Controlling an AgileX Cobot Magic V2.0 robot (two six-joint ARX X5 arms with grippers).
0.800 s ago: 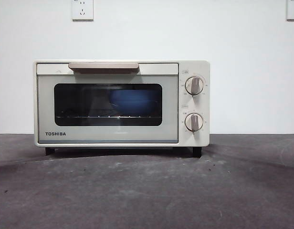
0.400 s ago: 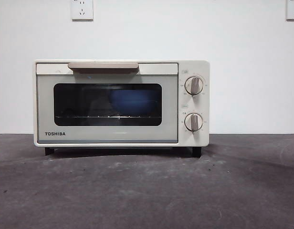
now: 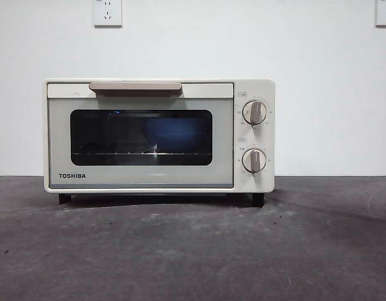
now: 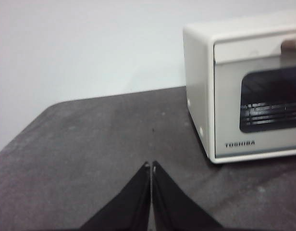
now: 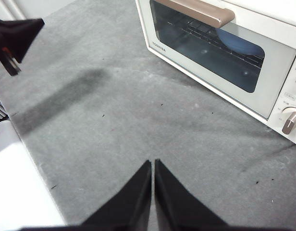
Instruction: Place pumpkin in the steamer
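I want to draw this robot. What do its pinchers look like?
Each gripper ends in two black jaws, smooth and matte, shaped like long thin wedges that taper to a point. The left gripper and the right gripper look the same. No cables, stickers or writing show on them.

The steamer (image 3: 159, 135), door shut, blocks its cavity; table (image 3: 193, 251) before it lies open.

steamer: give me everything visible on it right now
The steamer is a cream-white boxy TOSHIBA countertop oven standing upright on short dark feet on the dark grey table, by a white wall. Its door is shut: dark glass window, tan bar handle along the top. Two round knobs sit stacked on its right panel. Through the glass, a wire rack and something blue show. No gripper touches it.
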